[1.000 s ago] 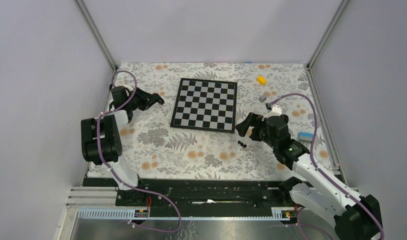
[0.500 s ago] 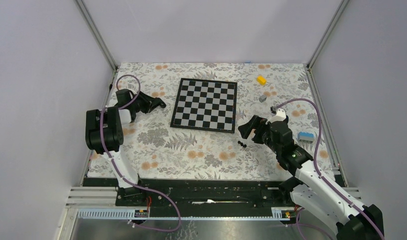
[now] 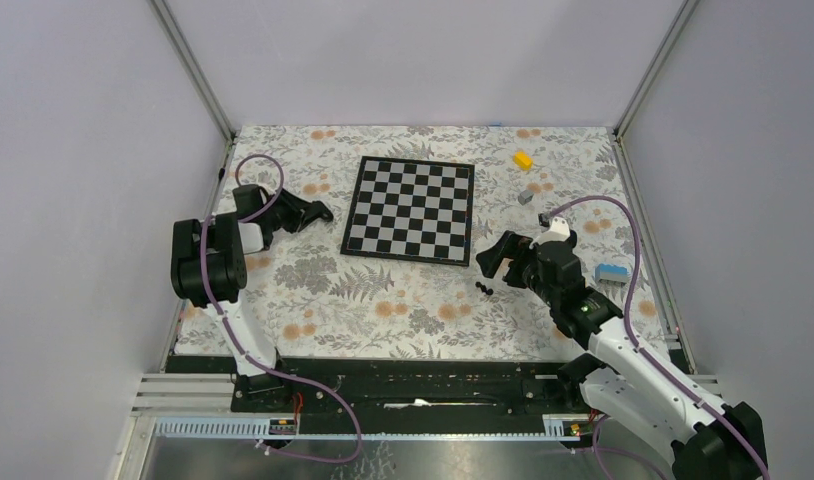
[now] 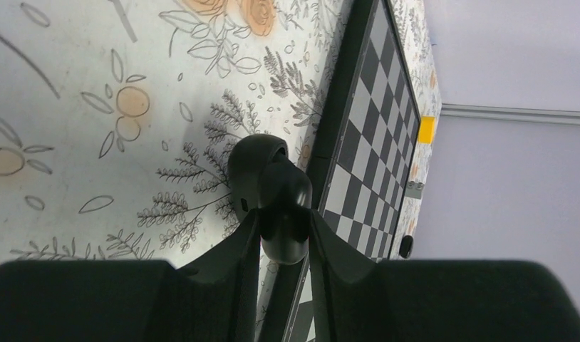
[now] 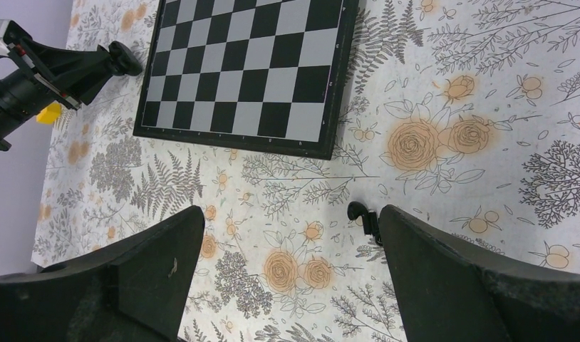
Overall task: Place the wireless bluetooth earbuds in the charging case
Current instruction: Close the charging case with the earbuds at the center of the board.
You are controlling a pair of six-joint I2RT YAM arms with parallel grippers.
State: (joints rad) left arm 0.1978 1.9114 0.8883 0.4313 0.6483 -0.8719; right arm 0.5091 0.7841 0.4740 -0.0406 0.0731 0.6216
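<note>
My left gripper is shut on the charging case, a glossy black rounded pebble that sticks out past its fingertips, just left of the chessboard's left edge. In the right wrist view the case shows as a dark knob at the tip of that gripper. The wireless bluetooth earbuds, tiny black buds, lie on the flowered cloth below the board's near right corner. My right gripper hangs open just above them. One earbud lies close to the inner side of its right finger.
The chessboard lies in the middle of the flowered cloth. A yellow block and a small grey cube sit at the back right. A blue and grey piece lies right of my right arm. Grey walls enclose three sides.
My left gripper has lowered the case toward the cloth. My right gripper has shifted slightly and stayed open over the earbuds.
</note>
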